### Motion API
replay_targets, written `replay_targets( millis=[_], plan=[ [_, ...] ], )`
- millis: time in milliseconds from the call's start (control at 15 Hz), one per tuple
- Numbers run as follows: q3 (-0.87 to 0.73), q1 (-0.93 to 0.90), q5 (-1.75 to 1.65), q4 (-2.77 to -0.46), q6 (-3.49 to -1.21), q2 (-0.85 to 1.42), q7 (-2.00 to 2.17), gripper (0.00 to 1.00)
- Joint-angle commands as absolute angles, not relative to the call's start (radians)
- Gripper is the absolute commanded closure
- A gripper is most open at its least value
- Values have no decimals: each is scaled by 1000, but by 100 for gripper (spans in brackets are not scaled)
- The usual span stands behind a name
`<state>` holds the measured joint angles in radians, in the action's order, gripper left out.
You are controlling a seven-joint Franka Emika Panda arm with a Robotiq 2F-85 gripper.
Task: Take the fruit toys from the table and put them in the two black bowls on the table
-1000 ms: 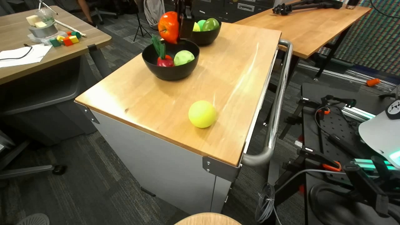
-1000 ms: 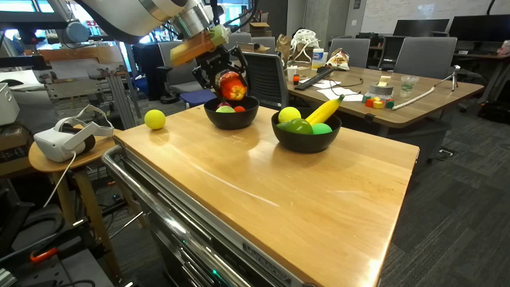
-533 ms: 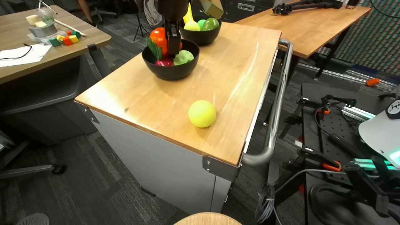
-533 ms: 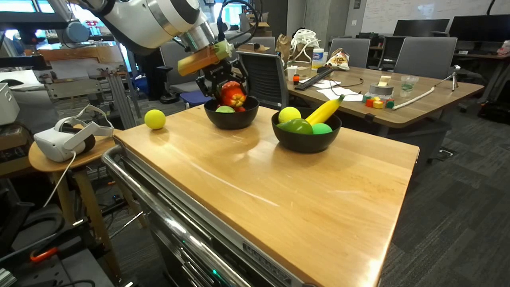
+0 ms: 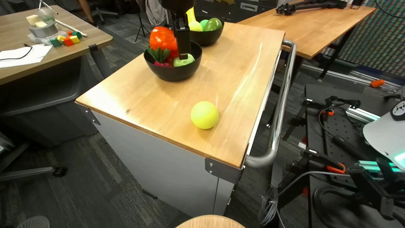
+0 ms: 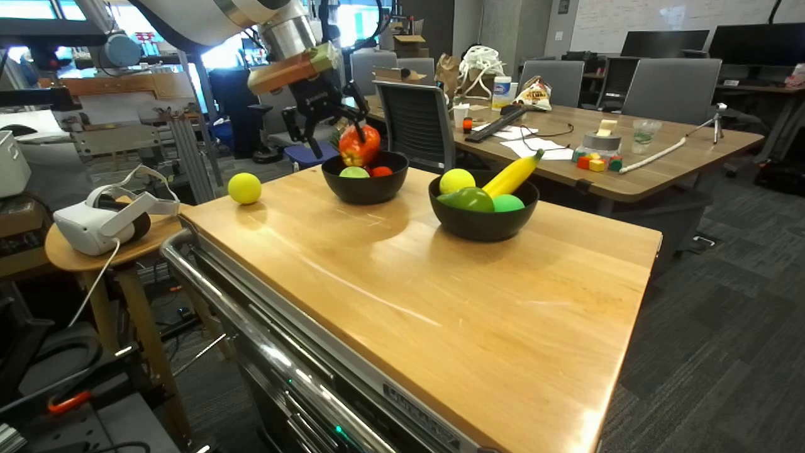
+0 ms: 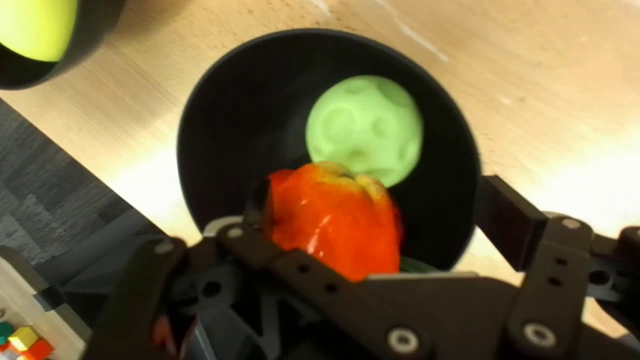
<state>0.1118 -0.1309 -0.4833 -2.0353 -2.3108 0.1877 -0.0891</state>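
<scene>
My gripper (image 6: 336, 141) is open over the first black bowl (image 5: 177, 73), its fingers wide apart in the wrist view (image 7: 387, 215). A shiny orange-red fruit toy (image 7: 330, 225) rests on other toys in that bowl, beside one finger; it rises above the rim (image 6: 360, 146). A pale green ball (image 7: 365, 125), a red ball (image 6: 381, 171) and a red onion (image 5: 163, 64) with green leaves share the bowl. The second black bowl (image 6: 484, 225) holds a banana (image 6: 512, 176), a yellow ball (image 6: 457, 180) and green toys (image 6: 468, 199). Another yellow ball (image 5: 204, 115) lies on the table (image 6: 402, 283).
A metal handle (image 5: 281, 104) runs along one table side. A stool with a white headset (image 6: 100, 220) stands by the table corner near the loose yellow ball. A desk with coloured blocks (image 6: 594, 162) and a chair (image 6: 418, 119) stand beyond the bowls.
The gripper went down with the orange-red fruit to the first bowl, then opened and let it go. It has since moved sideways, and the fruit has tipped over.
</scene>
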Motion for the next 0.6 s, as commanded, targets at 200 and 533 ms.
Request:
replay_targets(
  millis=[200, 533],
  plan=[
    [170, -147, -257, -2248, -2262, -105, -277, 0],
    [139, -189, 58, -2336, -2277, -159, -533, 0]
  ],
)
